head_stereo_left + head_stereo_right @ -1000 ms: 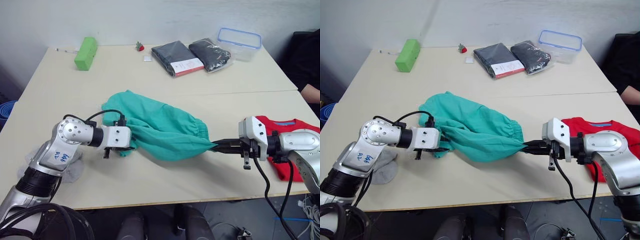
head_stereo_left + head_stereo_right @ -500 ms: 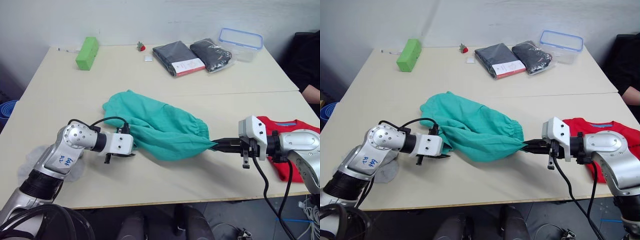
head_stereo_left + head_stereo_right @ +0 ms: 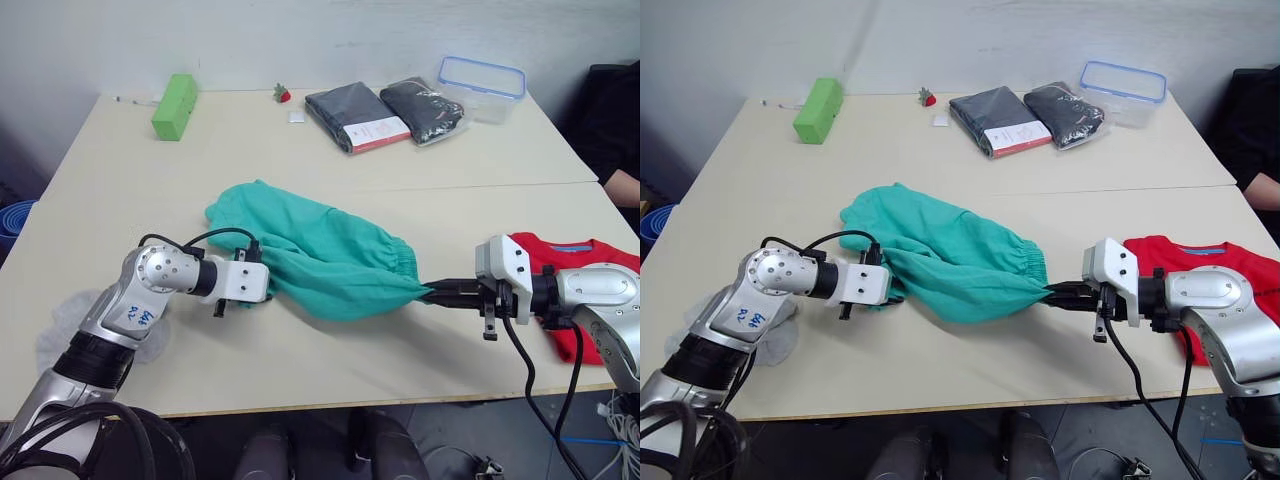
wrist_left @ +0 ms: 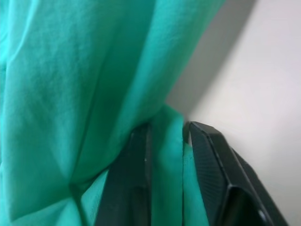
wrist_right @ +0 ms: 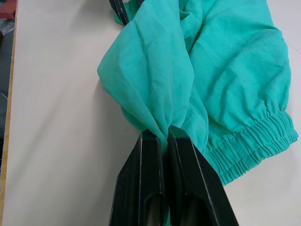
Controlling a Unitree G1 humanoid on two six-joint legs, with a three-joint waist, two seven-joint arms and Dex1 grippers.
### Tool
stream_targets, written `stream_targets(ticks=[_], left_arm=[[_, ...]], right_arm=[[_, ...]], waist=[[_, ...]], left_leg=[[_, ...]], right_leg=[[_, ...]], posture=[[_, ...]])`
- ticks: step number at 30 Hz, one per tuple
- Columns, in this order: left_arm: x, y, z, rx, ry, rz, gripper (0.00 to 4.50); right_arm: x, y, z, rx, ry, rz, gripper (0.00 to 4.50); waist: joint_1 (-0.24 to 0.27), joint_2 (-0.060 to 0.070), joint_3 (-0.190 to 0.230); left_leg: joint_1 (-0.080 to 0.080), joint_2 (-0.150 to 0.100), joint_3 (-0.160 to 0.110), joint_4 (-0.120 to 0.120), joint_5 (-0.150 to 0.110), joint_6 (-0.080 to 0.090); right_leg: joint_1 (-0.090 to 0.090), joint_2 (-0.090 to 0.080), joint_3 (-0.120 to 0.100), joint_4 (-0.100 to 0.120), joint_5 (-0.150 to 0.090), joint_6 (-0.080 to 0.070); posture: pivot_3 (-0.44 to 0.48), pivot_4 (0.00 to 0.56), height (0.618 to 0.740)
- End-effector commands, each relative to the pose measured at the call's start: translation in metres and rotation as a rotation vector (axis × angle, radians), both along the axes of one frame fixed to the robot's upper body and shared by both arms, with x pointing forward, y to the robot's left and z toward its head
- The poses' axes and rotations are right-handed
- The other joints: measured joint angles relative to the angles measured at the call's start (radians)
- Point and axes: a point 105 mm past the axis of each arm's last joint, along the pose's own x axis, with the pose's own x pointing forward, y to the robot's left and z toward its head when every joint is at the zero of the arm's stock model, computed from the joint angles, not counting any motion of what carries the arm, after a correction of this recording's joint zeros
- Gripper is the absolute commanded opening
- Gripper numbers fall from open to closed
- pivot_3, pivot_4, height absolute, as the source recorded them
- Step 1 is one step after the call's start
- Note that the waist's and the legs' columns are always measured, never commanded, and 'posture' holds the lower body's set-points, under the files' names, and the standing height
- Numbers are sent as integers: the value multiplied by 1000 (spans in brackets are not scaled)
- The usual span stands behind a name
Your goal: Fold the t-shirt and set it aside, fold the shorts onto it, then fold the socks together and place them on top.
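The teal-green shorts (image 3: 320, 250) lie bunched in the middle of the table, between my two grippers. My left gripper (image 3: 268, 292) is closing on the shorts' left corner, with fabric between its fingers (image 4: 207, 150). At the opposite corner, just below the elastic waistband (image 5: 254, 141), my right gripper (image 3: 430, 293) is shut on the cloth. The red t-shirt (image 3: 565, 255) lies flat at the table's right side, partly hidden behind my right arm. A light grey sock (image 3: 55, 325) lies at the left front edge, partly under my left arm.
At the back of the table stand a green block (image 3: 173, 105), a small red item (image 3: 281, 94), two dark packaged garments (image 3: 355, 118), and a clear container with a blue rim (image 3: 480, 85). A person's arm (image 3: 622, 185) shows at the right edge.
My left gripper has shifted slightly to the right, closing on the shorts' corner, and the arm's elbow has swung inward. My right gripper has stayed almost in place.
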Motion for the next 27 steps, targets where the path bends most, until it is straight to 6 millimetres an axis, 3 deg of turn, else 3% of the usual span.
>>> stream_targets(ticks=[1, 8, 12, 15, 19, 22, 27], left_arm=[[4, -3, -1, 8, -14, -1, 110], [1, 0, -5, 0, 28, 4, 48], [-10, 0, 17, -165, 142, 7, 48], [-32, 8, 38, -292, 333, 6, 48], [-62, 30, 50, -289, 505, 67, 48], [-87, 44, 46, -231, 595, 80, 48], [-130, 70, 21, -77, 736, 165, 48]], right_arm=[[-2, 5, 13, 20, -51, 17, 0], [-1, 6, 14, 23, -55, 22, 0], [0, 3, 14, 15, -50, 19, 0], [1, -3, 15, 23, -19, 7, 0], [1, -16, 13, 2, 7, -15, 0], [-1, -23, 11, -15, 18, -24, 0], [-18, -29, -7, -54, 87, -16, 0]], waist=[[0, 0, 0], [1, 0, 0], [-1, 0, 0], [-3, 0, 0], [-12, 0, 0], [-16, 0, 0], [-19, 0, 0]], left_leg=[[0, 0, 0, 0, 0, 0], [0, 0, 0, 0, 0, 0], [0, 0, 0, 0, 0, 0], [0, 1, -1, 0, 0, 0], [0, 1, -1, 0, 0, 0], [0, 1, -1, -1, 0, 0], [0, 1, -2, -2, -1, -1]], right_leg=[[0, 0, 0, 0, 0, 0], [0, 0, -2, 0, 0, 0], [0, 0, -2, 0, 0, 0], [0, 0, -2, 0, 0, 0], [0, 0, -1, 0, 0, 0], [0, 0, 1, -1, 0, 0], [0, -1, 3, -4, -1, -1]], posture=[[0, 150, 740], [0, 150, 740], [0, 150, 740], [0, 150, 740], [0, 150, 740], [0, 150, 740], [0, 150, 740]])
